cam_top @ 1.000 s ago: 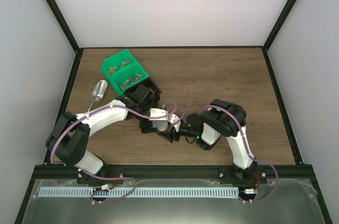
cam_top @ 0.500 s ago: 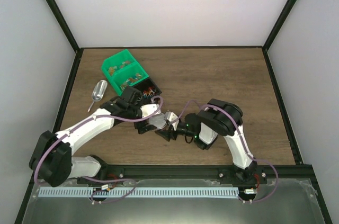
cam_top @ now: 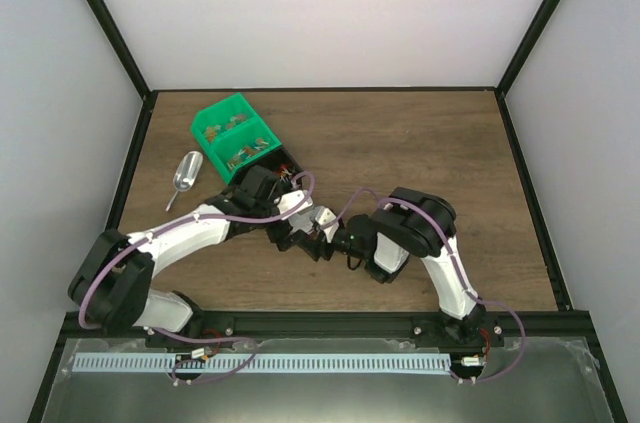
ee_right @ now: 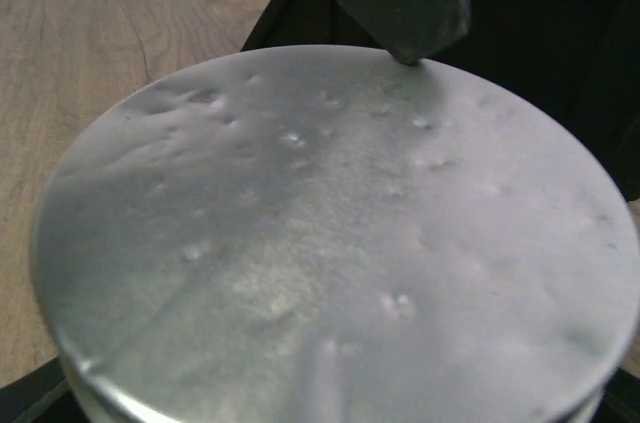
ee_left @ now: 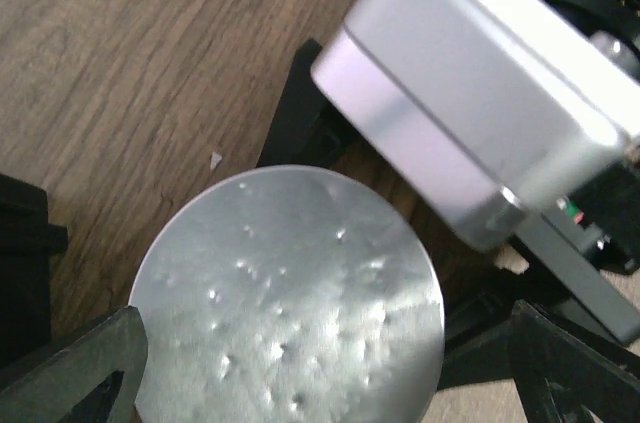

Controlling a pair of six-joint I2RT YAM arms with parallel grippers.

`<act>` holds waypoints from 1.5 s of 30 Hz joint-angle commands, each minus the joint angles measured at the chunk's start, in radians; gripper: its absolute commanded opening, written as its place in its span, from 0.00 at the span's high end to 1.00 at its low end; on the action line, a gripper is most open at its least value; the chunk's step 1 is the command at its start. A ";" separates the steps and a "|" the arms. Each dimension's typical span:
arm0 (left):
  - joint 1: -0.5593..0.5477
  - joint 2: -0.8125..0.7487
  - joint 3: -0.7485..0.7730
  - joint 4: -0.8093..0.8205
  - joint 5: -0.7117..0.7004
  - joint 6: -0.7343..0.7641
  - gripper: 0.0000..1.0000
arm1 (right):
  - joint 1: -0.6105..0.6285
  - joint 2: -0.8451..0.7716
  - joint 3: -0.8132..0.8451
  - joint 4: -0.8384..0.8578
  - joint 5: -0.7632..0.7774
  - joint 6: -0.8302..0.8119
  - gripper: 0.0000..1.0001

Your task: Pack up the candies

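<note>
Left claw [ee_left: 330, 368] released, straddling lidded tin [ee_left: 290, 293]; right claw [ee_right: 320, 398] apparently clamped on it. Can't see inside. Looks unfinished: candies [cam_top: 286, 171] unpacked in green tray [cam_top: 232, 135], scoop [cam_top: 185, 175] idle.

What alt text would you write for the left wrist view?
A round, dimpled silver tin fills the lower middle, above a wooden table. The left pincer stands open, its dark fingers at the two bottom corners, either side of the tin. A blurred silver-grey box crosses the upper right.
</note>
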 commanded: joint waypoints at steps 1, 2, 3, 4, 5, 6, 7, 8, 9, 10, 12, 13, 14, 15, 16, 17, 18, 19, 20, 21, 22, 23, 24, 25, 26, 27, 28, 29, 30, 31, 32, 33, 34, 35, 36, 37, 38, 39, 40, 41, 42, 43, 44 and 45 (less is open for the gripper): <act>-0.017 0.032 -0.006 0.051 -0.013 -0.044 0.00 | 0.013 0.046 -0.002 -0.114 0.061 0.031 0.20; -0.018 0.032 -0.009 0.060 -0.021 -0.045 0.00 | 0.015 0.045 -0.002 -0.116 0.061 0.030 0.20; -0.019 0.032 -0.012 0.068 -0.029 -0.044 0.00 | 0.016 0.045 -0.002 -0.115 0.060 0.029 0.20; -0.018 0.033 -0.013 0.073 -0.035 -0.044 0.01 | 0.017 0.046 -0.002 -0.115 0.055 0.029 0.20; -0.018 0.034 -0.014 0.076 -0.039 -0.045 0.02 | 0.018 0.048 -0.002 -0.116 0.052 0.029 0.20; -0.018 0.036 -0.013 0.076 -0.040 -0.044 0.04 | 0.018 0.047 -0.002 -0.116 0.050 0.029 0.20; -0.019 0.038 -0.015 0.080 -0.043 -0.044 0.05 | 0.019 0.047 -0.002 -0.116 0.049 0.029 0.20; -0.018 0.040 -0.018 0.087 -0.055 -0.047 0.06 | 0.020 0.048 -0.002 -0.114 0.049 0.028 0.20; -0.019 0.043 -0.021 0.094 -0.070 -0.047 0.06 | 0.020 0.049 -0.001 -0.114 0.050 0.028 0.20; -0.018 0.045 -0.022 0.098 -0.088 -0.047 0.06 | 0.020 0.048 -0.002 -0.113 0.050 0.029 0.20; -0.018 0.047 -0.023 0.105 -0.122 -0.044 0.06 | 0.020 0.050 -0.002 -0.115 0.050 0.030 0.20; -0.017 0.046 -0.022 0.105 -0.128 -0.039 0.05 | 0.020 0.051 -0.001 -0.116 0.048 0.029 0.20; -0.018 0.046 -0.023 0.103 -0.125 -0.034 0.05 | 0.020 0.051 -0.001 -0.118 0.046 0.030 0.20; -0.019 0.045 -0.022 0.101 -0.118 -0.032 0.05 | 0.020 0.051 0.001 -0.120 0.045 0.029 0.21; -0.019 0.046 -0.023 0.101 -0.107 -0.033 0.05 | 0.020 0.051 0.001 -0.122 0.044 0.029 0.21; -0.019 0.047 -0.022 0.100 -0.099 -0.034 0.05 | 0.020 0.053 0.003 -0.123 0.041 0.029 0.21; -0.019 0.049 -0.022 0.098 -0.092 -0.034 0.06 | 0.020 0.054 0.002 -0.124 0.039 0.029 0.21; -0.019 0.051 -0.022 0.097 -0.086 -0.031 0.06 | 0.020 0.053 0.003 -0.125 0.038 0.029 0.21; -0.019 0.054 -0.022 0.095 -0.084 -0.031 0.07 | 0.020 0.053 0.002 -0.126 0.035 0.030 0.21; -0.019 0.057 -0.021 0.094 -0.084 -0.030 0.09 | 0.020 0.052 0.002 -0.128 0.029 0.029 0.21; -0.018 0.061 -0.021 0.088 -0.079 -0.024 0.11 | 0.020 0.053 0.003 -0.127 0.024 0.028 0.21; -0.018 0.066 -0.019 0.081 -0.074 -0.008 0.13 | 0.020 0.053 0.003 -0.128 0.013 0.027 0.21; -0.017 0.070 -0.019 0.071 -0.070 0.005 0.15 | 0.020 0.053 0.003 -0.127 0.001 0.027 0.22; -0.017 0.072 -0.019 0.061 -0.064 0.020 0.16 | 0.020 0.053 0.001 -0.126 -0.018 0.026 0.21; -0.015 0.074 -0.019 0.051 -0.057 0.039 0.17 | 0.020 0.054 -0.001 -0.123 -0.040 0.026 0.21; -0.013 0.076 -0.020 0.037 -0.049 0.064 0.18 | 0.020 0.053 0.000 -0.119 -0.067 0.026 0.21; -0.009 0.078 -0.020 0.023 -0.039 0.092 0.19 | 0.020 0.053 -0.001 -0.117 -0.084 0.024 0.21; -0.006 0.081 -0.016 0.001 -0.032 0.128 0.20 | 0.020 0.054 -0.002 -0.113 -0.098 0.021 0.21; 0.000 0.083 -0.010 -0.027 -0.019 0.166 0.21 | 0.020 0.056 -0.002 -0.113 -0.108 0.016 0.22; 0.008 0.086 -0.002 -0.053 -0.009 0.211 0.21 | 0.020 0.056 -0.003 -0.109 -0.122 0.012 0.22; 0.018 0.089 0.006 -0.087 -0.002 0.256 0.22 | 0.020 0.056 -0.006 -0.104 -0.138 0.006 0.22; 0.030 0.095 0.016 -0.112 0.003 0.298 0.22 | 0.020 0.056 -0.008 -0.100 -0.157 0.000 0.22; 0.042 0.104 0.030 -0.148 0.014 0.356 0.22 | 0.020 0.055 -0.012 -0.094 -0.180 -0.003 0.23; 0.054 0.115 0.049 -0.193 0.030 0.415 0.22 | 0.020 0.053 -0.015 -0.091 -0.208 -0.005 0.23; 0.069 0.128 0.070 -0.233 0.052 0.472 0.22 | 0.020 0.054 -0.021 -0.081 -0.237 -0.006 0.23; 0.082 0.139 0.089 -0.274 0.073 0.529 0.22 | 0.021 0.051 -0.028 -0.070 -0.259 -0.006 0.23; 0.093 0.149 0.109 -0.313 0.101 0.579 0.22 | 0.022 0.049 -0.032 -0.057 -0.275 -0.008 0.23; 0.099 0.160 0.123 -0.343 0.112 0.633 0.22 | 0.025 0.047 -0.036 -0.055 -0.282 -0.010 0.24; 0.101 0.170 0.133 -0.362 0.112 0.676 0.22 | 0.026 0.047 -0.037 -0.056 -0.289 -0.012 0.24; 0.101 0.181 0.140 -0.371 0.107 0.713 0.22 | 0.026 0.047 -0.036 -0.057 -0.291 -0.012 0.24; 0.101 0.190 0.146 -0.383 0.105 0.748 0.22 | 0.026 0.047 -0.035 -0.059 -0.294 -0.011 0.25; 0.101 0.201 0.154 -0.394 0.101 0.779 0.21 | 0.026 0.048 -0.035 -0.060 -0.296 -0.011 0.25; 0.102 0.212 0.163 -0.402 0.093 0.802 0.21 | 0.026 0.049 -0.034 -0.060 -0.296 -0.010 0.25; 0.101 0.221 0.173 -0.406 0.083 0.820 0.19 | 0.026 0.050 -0.033 -0.061 -0.297 -0.009 0.25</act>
